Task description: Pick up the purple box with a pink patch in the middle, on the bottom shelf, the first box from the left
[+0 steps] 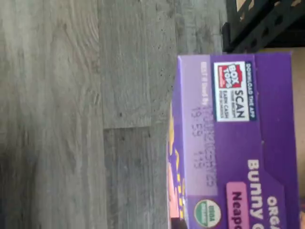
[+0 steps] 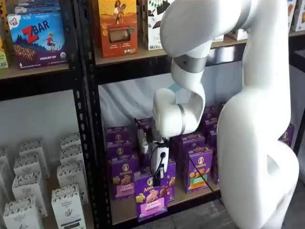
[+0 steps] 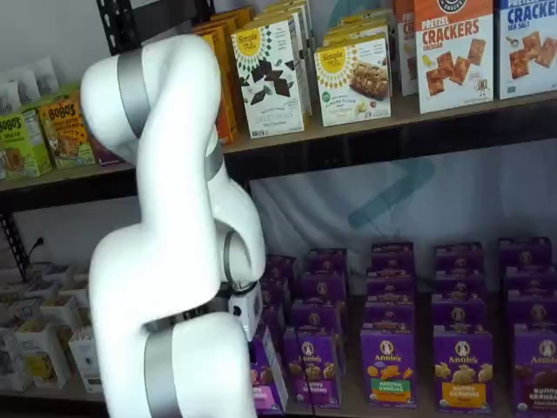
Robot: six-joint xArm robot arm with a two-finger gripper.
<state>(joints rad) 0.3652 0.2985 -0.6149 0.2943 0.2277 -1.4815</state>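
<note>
shelf view | purple box; pink panel; white logo; upright

The upright purple cardboard snack box has a smooth printed finish with a faint sheen — its top panel in the wrist view shows ink-stamped date digits. The grey wood-grain plank floor looks matt and slightly rough. The light tan wooden bottom shelf board is matt, edged by black perforated metal uprights. The white robot arm shell is smooth, glossy plastic — grey bands ring it.
</note>
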